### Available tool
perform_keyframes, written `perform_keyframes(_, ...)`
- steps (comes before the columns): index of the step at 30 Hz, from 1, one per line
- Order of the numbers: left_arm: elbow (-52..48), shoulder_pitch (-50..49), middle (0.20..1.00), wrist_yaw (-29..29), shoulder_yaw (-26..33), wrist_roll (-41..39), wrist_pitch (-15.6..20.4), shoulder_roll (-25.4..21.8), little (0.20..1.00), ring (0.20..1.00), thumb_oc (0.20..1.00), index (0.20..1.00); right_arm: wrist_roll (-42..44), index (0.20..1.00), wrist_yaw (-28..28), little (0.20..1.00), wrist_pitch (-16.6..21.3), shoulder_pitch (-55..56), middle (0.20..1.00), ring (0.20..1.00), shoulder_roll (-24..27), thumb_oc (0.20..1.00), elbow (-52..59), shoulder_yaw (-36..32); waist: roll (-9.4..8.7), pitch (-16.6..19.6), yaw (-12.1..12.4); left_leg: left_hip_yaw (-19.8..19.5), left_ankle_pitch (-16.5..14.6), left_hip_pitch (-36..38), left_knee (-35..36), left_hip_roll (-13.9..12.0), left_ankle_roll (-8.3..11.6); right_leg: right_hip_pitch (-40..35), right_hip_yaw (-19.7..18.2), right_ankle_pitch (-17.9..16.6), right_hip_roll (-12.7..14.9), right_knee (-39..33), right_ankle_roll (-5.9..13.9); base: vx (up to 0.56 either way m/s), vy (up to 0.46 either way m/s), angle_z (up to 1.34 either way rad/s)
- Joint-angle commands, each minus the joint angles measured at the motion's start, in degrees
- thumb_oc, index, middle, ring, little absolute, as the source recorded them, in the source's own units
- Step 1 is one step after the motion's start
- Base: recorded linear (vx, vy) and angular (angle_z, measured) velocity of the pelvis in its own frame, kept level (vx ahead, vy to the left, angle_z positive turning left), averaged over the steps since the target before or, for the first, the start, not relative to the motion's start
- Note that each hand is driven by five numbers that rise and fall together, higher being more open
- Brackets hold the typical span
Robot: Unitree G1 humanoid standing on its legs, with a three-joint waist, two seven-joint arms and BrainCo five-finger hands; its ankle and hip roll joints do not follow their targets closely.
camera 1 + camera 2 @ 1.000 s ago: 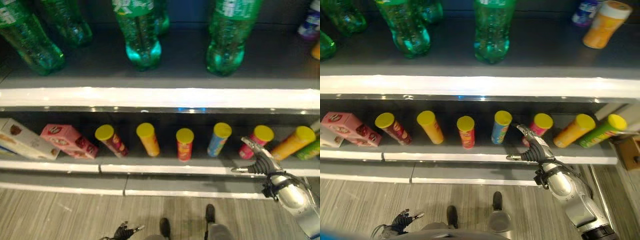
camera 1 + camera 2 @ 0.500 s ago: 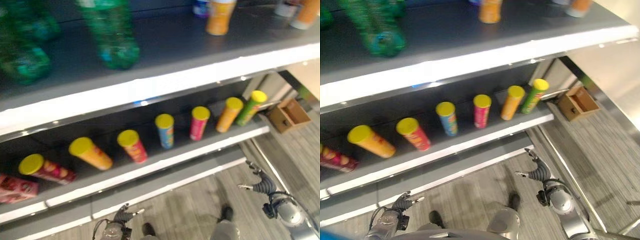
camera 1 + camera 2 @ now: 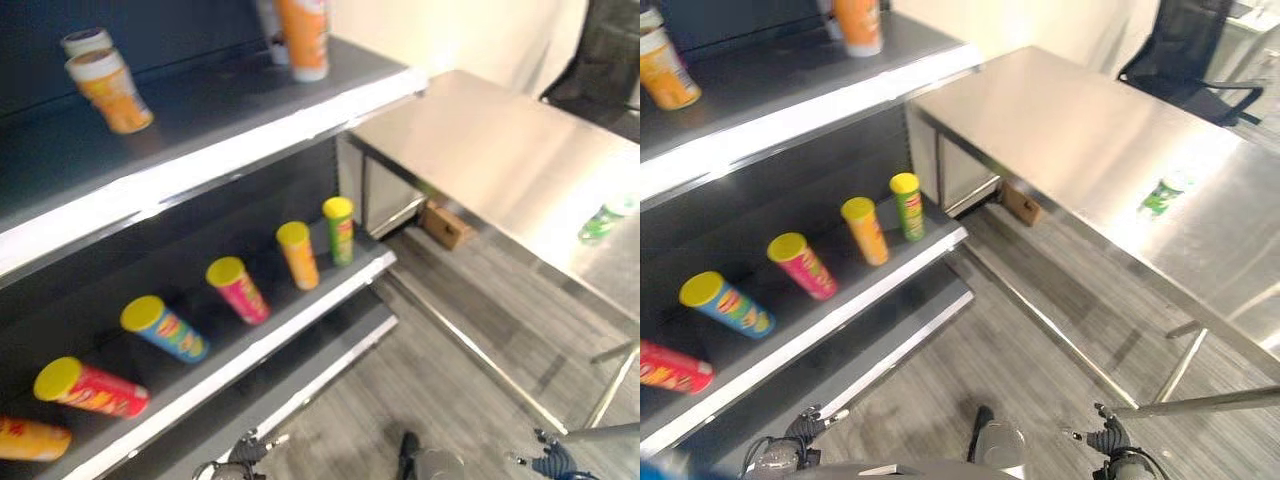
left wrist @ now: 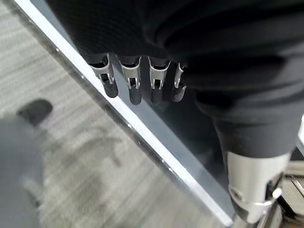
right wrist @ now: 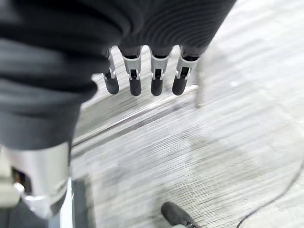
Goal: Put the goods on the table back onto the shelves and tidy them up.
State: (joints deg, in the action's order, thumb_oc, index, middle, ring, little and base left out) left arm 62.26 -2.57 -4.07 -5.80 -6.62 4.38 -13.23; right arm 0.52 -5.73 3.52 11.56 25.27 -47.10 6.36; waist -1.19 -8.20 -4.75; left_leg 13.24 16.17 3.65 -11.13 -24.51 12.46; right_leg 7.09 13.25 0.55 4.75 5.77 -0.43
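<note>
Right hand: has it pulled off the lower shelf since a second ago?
Yes. The right hand now hangs low over the floor, open and empty, away from the lower shelf whose edge it reached before, though the camera has swung too.

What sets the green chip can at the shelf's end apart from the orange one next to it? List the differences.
Colour: the green chip can has a green body, the orange chip can an orange one.
Place: the green can stands last in the row on the lower shelf, nearest the steel table; the orange can is one place further in.
Build: both are the same slim tube.
Both carry yellow lids and stand on the same shelf.
</note>
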Motion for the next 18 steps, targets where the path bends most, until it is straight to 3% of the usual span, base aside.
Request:
perform_keyframes(1,-2.1,2.8,1.000,-0.6,-0.6,-2.9,1.8,-2.1,1.000,1.000,1.000,1.000,2.5,1.000,-0.2,1.000,0.6,-2.7,1.000,1.000,-1.1,1.000,-0.1,0.5,-1.26,-3.3,1.2,-1.8,-11.4,-4.9,0.0,7.2,-5.01,-9.2,2.1,2.3,0.4,-10.5,6.10,0.08,-0.222,-0.80)
perform_keyframes(3,-2.4,2.9,1.000,-0.4,-0.9,-3.3,1.9,-2.1,1.000,1.000,1.000,1.000,3.1,1.000,0.1,1.000,0.5,-3.7,1.000,1.000,-1.3,1.000,-2.7,0.7,-1.80,-3.6,2.0,-2.2,-14.4,-6.4,1.6,10.0,-5.76,-9.7,0.4,2.5,-0.2,-10.7,6.17,0.13,-0.153,-0.39)
perform_keyframes(4,-2.5,3.0,1.000,-0.5,-1.0,-3.3,2.1,-2.0,1.000,1.000,1.000,1.000,3.2,1.000,-0.2,1.000,0.5,-4.2,1.000,1.000,-1.3,1.000,-3.8,0.6,-1.78,-3.7,2.2,-2.0,-14.3,-7.4,2.8,10.8,-5.71,-9.8,0.1,2.5,-0.5,-10.8,6.31,0.11,-0.069,-0.55)
perform_keyframes(6,-1.1,2.9,1.000,-0.3,-1.3,-3.1,2.2,-1.9,1.000,1.000,1.000,1.000,3.6,1.000,-0.5,1.000,0.6,-5.4,1.000,1.000,-1.7,1.000,-6.5,0.8,-1.22,-4.8,4.0,-5.3,-10.8,-12.4,7.7,14.7,-5.05,-10.7,-1.4,2.9,-2.0,-10.8,6.60,0.10,-0.052,-0.47)
perform_keyframes(7,-1.1,2.9,1.000,-0.3,-1.3,-3.1,2.2,-1.9,1.000,1.000,1.000,1.000,3.6,1.000,-0.5,1.000,0.6,-5.4,1.000,1.000,-1.7,1.000,-6.5,0.8,-1.21,-4.7,4.0,-5.4,-10.7,-12.5,7.8,14.7,-5.05,-10.6,-1.3,2.8,-2.0,-10.8,6.60,0.08,-0.021,-0.32)
perform_keyframes(10,0.2,2.9,1.000,-0.5,-0.9,-3.2,2.4,-1.8,1.000,1.000,1.000,1.000,3.4,1.000,-1.0,1.000,0.9,-6.1,1.000,1.000,-1.7,1.000,-7.6,0.9,-0.38,-5.8,5.8,-9.8,-7.9,-16.4,12.4,18.0,-4.19,-12.2,-3.1,3.5,-3.5,-10.7,6.04,0.12,0.016,-0.55)
perform_keyframes(14,2.5,1.7,1.000,-0.4,0.6,-3.5,2.4,-1.4,1.000,1.000,1.000,1.000,2.6,1.000,-0.7,1.000,0.6,-6.9,1.000,1.000,-1.5,1.000,-7.9,0.6,0.94,-5.5,6.3,-9.4,-6.1,-14.1,14.4,17.8,-4.08,-14.7,-6.5,5.5,-5.0,-10.2,5.88,0.15,0.098,-0.86)
perform_keyframes(18,3.4,1.1,1.000,-0.6,1.1,-3.0,2.2,-1.4,1.000,1.000,1.000,1.000,2.4,1.000,-0.7,1.000,0.4,-7.0,1.000,1.000,-2.0,1.000,-9.7,0.2,0.67,-4.4,6.3,-7.7,-6.7,-11.3,15.3,17.3,-4.45,-15.9,-7.9,6.3,-4.0,-9.8,6.21,0.17,0.154,-0.62)
